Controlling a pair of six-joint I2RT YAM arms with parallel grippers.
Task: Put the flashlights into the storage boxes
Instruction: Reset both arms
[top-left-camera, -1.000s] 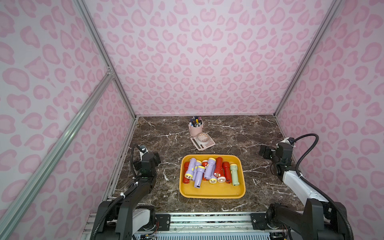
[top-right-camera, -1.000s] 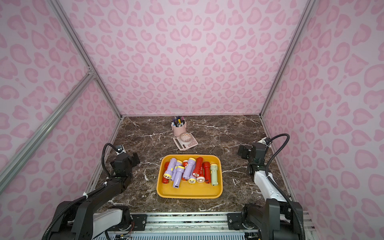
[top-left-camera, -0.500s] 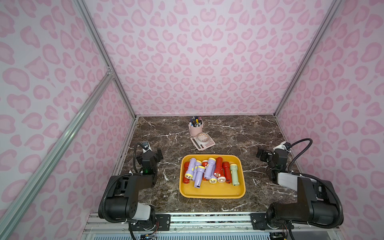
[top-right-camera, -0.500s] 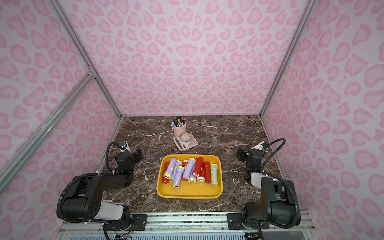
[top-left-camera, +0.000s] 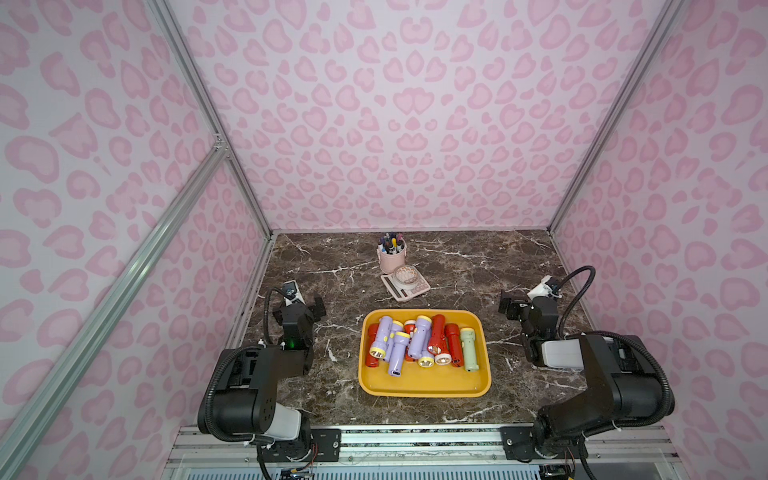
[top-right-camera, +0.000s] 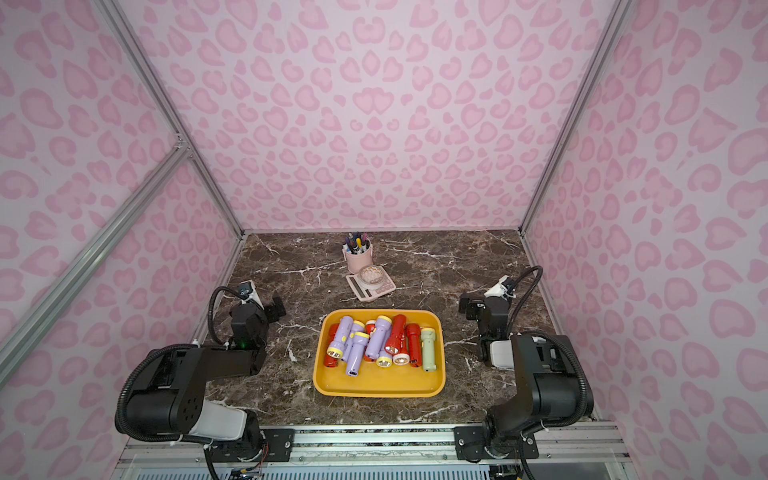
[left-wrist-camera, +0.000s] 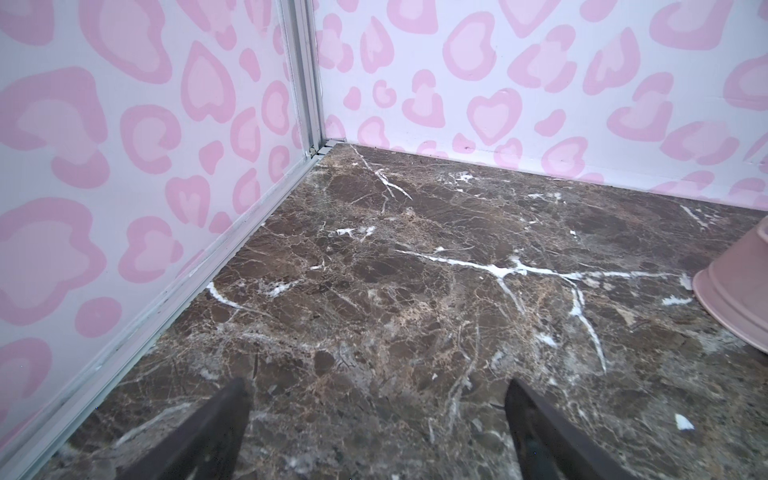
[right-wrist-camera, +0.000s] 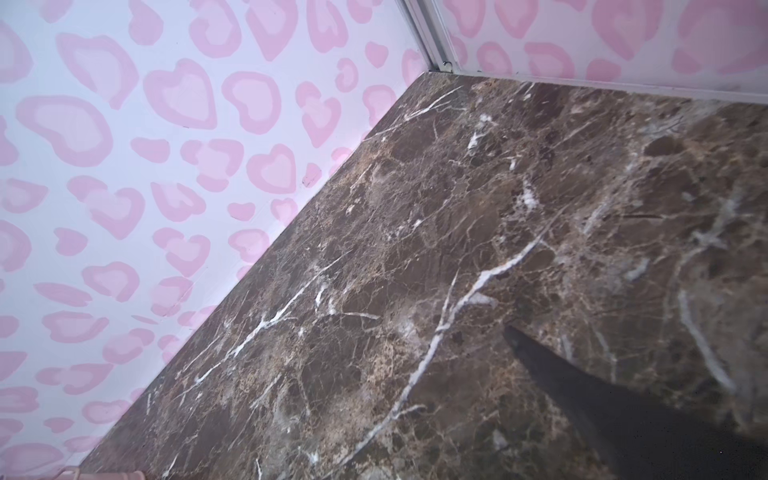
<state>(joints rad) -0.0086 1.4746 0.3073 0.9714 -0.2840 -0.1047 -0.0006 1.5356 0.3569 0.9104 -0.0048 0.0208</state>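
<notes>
The small plastic flashlights (top-left-camera: 419, 343), lilac with yellow trim, red and one pale green, lie heaped in the far half of the shallow yellow-orange plastic storage tray (top-left-camera: 424, 391), exactly where they lay a second ago. None shows on the brown marble tabletop (top-left-camera: 457, 266) outside it. What has changed is the arms, which have folded back toward their bases on either side. The left gripper (left-wrist-camera: 374, 388) hangs beside the tray with its jaws spread and nothing between them. The right gripper (top-left-camera: 512, 307) is likewise apart and empty. The pink pen cup (top-left-camera: 391, 261) and flat pink calculator (top-left-camera: 411, 289) stand untouched beyond. The job looks finished.
</notes>
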